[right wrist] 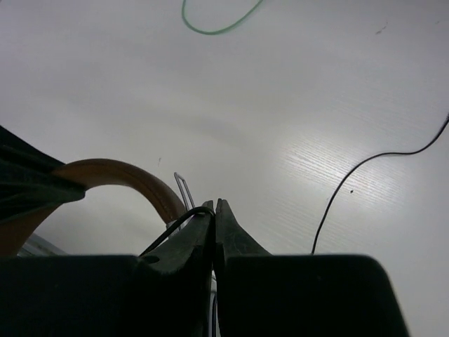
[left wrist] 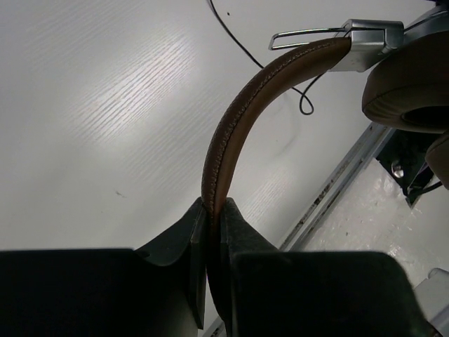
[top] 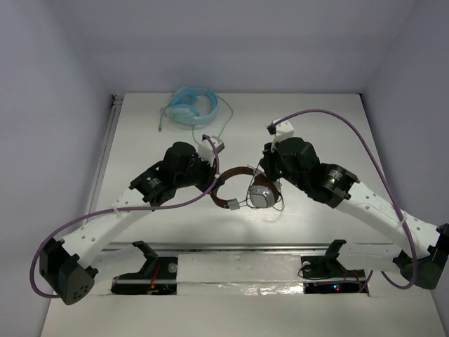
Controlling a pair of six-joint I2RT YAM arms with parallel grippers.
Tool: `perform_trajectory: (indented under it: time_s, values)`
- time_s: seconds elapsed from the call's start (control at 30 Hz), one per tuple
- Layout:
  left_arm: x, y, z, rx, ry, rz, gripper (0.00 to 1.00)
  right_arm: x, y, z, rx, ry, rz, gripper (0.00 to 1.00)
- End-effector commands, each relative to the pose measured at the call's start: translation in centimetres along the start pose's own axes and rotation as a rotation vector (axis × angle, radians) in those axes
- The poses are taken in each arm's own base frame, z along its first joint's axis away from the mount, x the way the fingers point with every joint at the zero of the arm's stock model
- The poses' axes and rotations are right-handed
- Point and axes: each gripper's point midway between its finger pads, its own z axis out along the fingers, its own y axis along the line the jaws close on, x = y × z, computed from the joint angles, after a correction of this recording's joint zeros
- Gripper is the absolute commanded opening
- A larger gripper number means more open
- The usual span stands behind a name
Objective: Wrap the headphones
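Clamping the headphones [top: 242, 191] at table centre, the left claw [left wrist: 212, 205] comes in from 9 o'clock. Its fingers are pressed onto the brown headband [left wrist: 238, 119] and hold the band edge-on. The silver earcup [top: 263, 195] hangs off the headband's 3 o'clock end. My read: the left arm is the anchor, keeping the frame steady so the cord can be wound round it.

The right claw [right wrist: 215, 205] comes in from about 2 o'clock. Its fingers are pressed together with the thin dark cable [right wrist: 347, 180] nipped at the tips, just beside the headband. The rest of the cable trails loose over the table [top: 316, 126] toward 3 o'clock. That slack probably needs feeding in as the wrap goes on. How many turns are already on the frame I cannot tell.

Room: bare surface toward 12 o'clock of the headphones. At 12 o'clock the light blue headphones [top: 191, 105] lie well apart, but their green cable [right wrist: 214, 33] reaches nearer, a snag risk if the right arm swings wide. At 6 o'clock the rail [top: 238, 247] and near edge are close, so there is little margin that way. The two wrists sit near each other, so circling moves look tight.
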Motion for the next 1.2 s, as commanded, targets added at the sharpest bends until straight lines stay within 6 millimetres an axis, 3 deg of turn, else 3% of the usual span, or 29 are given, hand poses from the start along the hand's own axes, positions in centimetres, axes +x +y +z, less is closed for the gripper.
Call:
perform_trajectory:
  time_s: [0.0, 0.13, 0.2, 0.33, 0.4, 0.47, 0.5, 0.57, 0.6, 0.63, 0.83, 1.0, 1.17]
  values:
    - [-2.0, -4.8, -2.4, 0.234, -0.092, 0.065, 0.00, -4.0, -2.9, 0.6, 0.173, -0.182, 0.066, 0.07]
    - [-2.9, -4.2, -2.6, 0.199, -0.142, 0.033, 0.00, -4.8, -3.3, 0.1, 0.158, -0.219, 0.090, 0.14]
    - [-3.5, -2.9, -3.0, 0.161, -0.181, 0.007, 0.00, -4.9, -4.3, 0.2, 0.158, -0.223, 0.112, 0.16]
    - [-5.1, -3.1, -4.0, 0.186, -0.265, -0.018, 0.00, -5.2, -4.7, 1.0, 0.094, -0.247, 0.176, 0.16]
    - [-5.9, -3.3, -4.5, 0.186, -0.293, -0.027, 0.00, -4.5, -3.8, 1.6, 0.011, -0.241, 0.210, 0.16]
    - [-7.1, -3.4, -4.9, 0.177, -0.323, -0.027, 0.00, -5.1, -3.3, 1.7, -0.035, -0.288, 0.243, 0.16]
    - [-7.5, -3.5, -5.1, 0.178, -0.332, -0.028, 0.00, -4.1, -3.0, 2.3, -0.056, -0.273, 0.260, 0.16]
    - [-8.6, -3.8, -5.6, 0.182, -0.360, -0.029, 0.00, -4.5, -2.8, 2.4, -0.089, -0.311, 0.277, 0.16]
    - [-8.9, -4.2, -5.8, 0.200, -0.367, -0.035, 0.00, -3.6, -2.4, 2.8, -0.111, -0.297, 0.284, 0.16]
    - [-9.4, -4.5, -6.0, 0.214, -0.381, -0.034, 0.00, -4.6, -2.4, 2.6, -0.134, -0.348, 0.298, 0.16]
    - [-11.5, -5.4, -6.9, 0.248, -0.441, -0.061, 0.00, -3.8, -2.3, 3.6, -0.206, -0.384, 0.329, 0.17]
    - [-12.7, -4.6, -7.4, 0.192, -0.481, -0.085, 0.00, -3.1, -2.9, 4.1, -0.225, -0.403, 0.331, 0.24]
    - [-13.0, -3.5, -7.4, 0.121, -0.484, -0.126, 0.00, -2.1, -1.7, 4.7, -0.309, -0.389, 0.315, 0.32]
